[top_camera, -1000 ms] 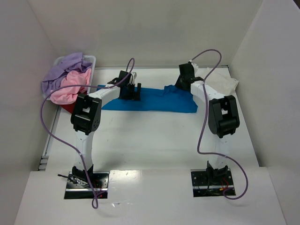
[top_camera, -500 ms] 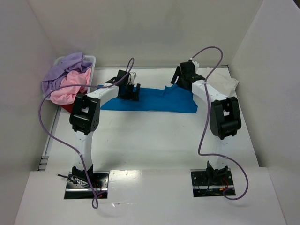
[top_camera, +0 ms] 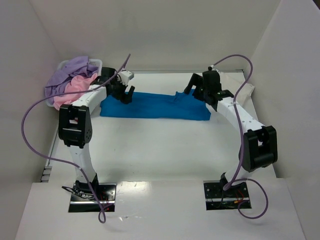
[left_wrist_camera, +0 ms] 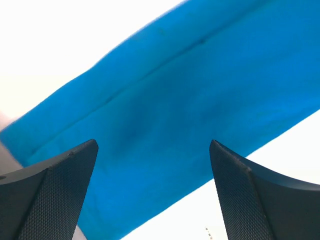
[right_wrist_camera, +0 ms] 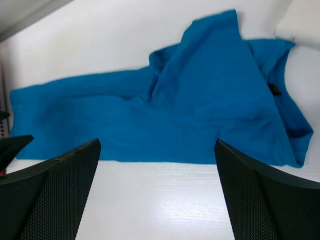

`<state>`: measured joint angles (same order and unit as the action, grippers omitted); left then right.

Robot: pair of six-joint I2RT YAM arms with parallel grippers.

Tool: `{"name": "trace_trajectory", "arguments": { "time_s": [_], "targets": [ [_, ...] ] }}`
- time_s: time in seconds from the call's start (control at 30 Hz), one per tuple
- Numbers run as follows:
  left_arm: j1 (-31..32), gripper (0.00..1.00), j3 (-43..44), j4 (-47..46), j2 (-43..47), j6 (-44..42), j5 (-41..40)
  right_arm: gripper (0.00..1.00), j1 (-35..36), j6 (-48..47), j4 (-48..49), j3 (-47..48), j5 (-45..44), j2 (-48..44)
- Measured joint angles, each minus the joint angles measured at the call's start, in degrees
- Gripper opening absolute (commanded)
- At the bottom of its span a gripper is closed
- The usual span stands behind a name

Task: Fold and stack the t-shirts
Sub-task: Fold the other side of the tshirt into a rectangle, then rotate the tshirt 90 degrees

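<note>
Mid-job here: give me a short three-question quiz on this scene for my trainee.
1. True or false: the left gripper is shut on the blue t-shirt.
2. Which one is piled in the basket? A) pink shirt B) blue t-shirt C) green shirt
3. Fill in: the right gripper is ___, holding nothing.
Key: 1 false; 2 A; 3 open.
</note>
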<state>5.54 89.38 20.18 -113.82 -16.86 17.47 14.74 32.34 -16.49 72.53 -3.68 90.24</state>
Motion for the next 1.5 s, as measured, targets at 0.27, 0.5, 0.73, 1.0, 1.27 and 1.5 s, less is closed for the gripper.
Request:
{"name": "trace_trajectory", "arguments": {
  "time_s": [0.27,0.5,0.73,1.0,1.27,1.5],
  "targets": [
    [3.26,1.00,2.36,3.43,-6.05,-7.30,-3.08,1.00,0.00,-0.04,-1.70,-3.72,2.80,-1.49],
    [8.17,1.00,3.17,3.08,-9.14,-7.32,-13.86,1.00,0.00,-0.28,-2.54,-5.42,3.82,-7.26],
    [9.40,1.00,3.39,3.82,-9.33,-6.93,-16.35,1.00,0.00,-0.55,-2.89,-5.42,4.15,-11.32],
    [11.10,1.00,3.26,8.52,-8.61,-3.48,-17.51,1.00,0.00,-0.94,-4.22,-5.42,4.20,-11.39],
    [17.79,1.00,-3.87,14.91,-3.63,6.10,-17.16,1.00,0.00,-1.84,-4.37,-5.42,4.13,-12.02],
    [23.30,1.00,-9.94,17.38,0.31,16.02,-17.18,1.00,0.00,-1.90,-4.61,-5.64,3.72,-12.00]
  ]
}}
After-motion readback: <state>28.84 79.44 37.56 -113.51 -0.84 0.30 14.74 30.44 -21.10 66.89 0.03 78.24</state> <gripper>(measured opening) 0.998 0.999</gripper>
